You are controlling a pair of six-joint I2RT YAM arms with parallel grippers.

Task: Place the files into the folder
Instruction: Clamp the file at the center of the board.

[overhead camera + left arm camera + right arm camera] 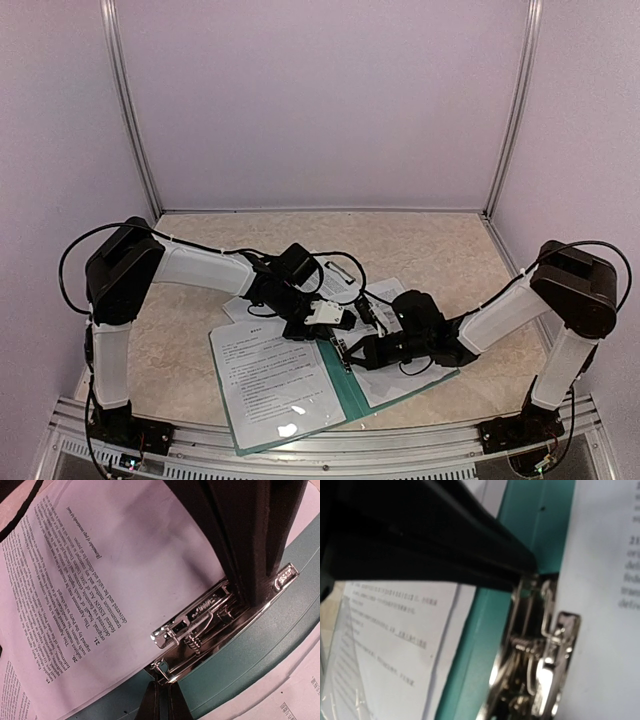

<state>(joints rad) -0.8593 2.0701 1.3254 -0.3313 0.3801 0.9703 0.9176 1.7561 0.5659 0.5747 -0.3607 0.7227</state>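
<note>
The teal folder (350, 393) lies open on the table, with printed files on its left half (270, 385) and right half (405, 385). At the inner spine sits the metal clip (200, 625). My left gripper (166, 680) is shut, its tips touching the clip's wire end over the folder (260, 645). From the other side, the right gripper (347, 352) reaches the same clip, and its dark fingers (250, 540) stand on the clip's far end. In the right wrist view the clip (545, 660) shows in the lower middle of the frame beside the folder's spine (480, 645); that gripper's own fingers are hidden there.
More white sheets (385, 290) lie on the table behind the folder, under the two arms. The folder's front corner (245, 445) lies close to the table's near edge. White walls with metal posts enclose the table.
</note>
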